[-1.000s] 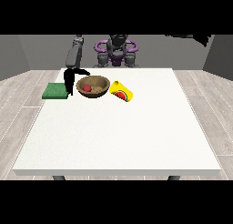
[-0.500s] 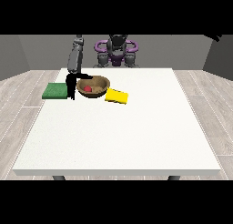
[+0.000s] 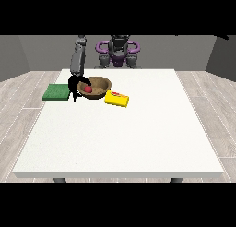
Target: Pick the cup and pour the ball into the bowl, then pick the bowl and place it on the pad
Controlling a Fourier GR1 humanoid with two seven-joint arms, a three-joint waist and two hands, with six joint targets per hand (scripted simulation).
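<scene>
Brown bowl [image 3: 95, 87] sits near the table's [image 3: 120, 138] far edge w/ a red ball [image 3: 86, 89] inside; green pad [image 3: 57, 92] just beside it at view's left, yellow cup [image 3: 116, 98] lying on its side at bowl's right. Hand at the view's left [image 3: 73, 85] is at bowl's near-left rim; can't tell if it's grasping. Bowl looks rigid, light, prob. smooth: take it by the rim, keep level so ball stays in.
</scene>
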